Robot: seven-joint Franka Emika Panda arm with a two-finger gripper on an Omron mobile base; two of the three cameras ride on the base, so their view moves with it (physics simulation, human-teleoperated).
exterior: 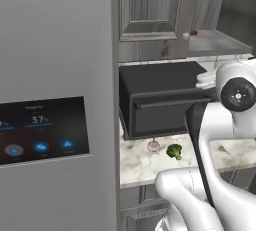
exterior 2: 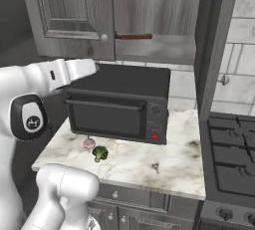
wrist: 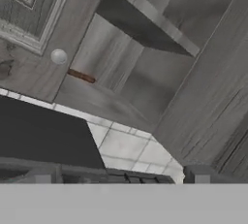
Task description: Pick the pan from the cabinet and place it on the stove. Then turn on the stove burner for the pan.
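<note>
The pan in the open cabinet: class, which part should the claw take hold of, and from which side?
Probably the pan's wooden handle, approached from the cabinet's open front. It lies level well behind the shelf's front edge; the round body is hidden behind the door.

Base cams look fwd/down from behind arm, L & R, sharing oven [exterior: 160, 100] & counter [exterior 2: 149, 159]; hand cam faces cabinet [wrist: 145, 72] close up.
</note>
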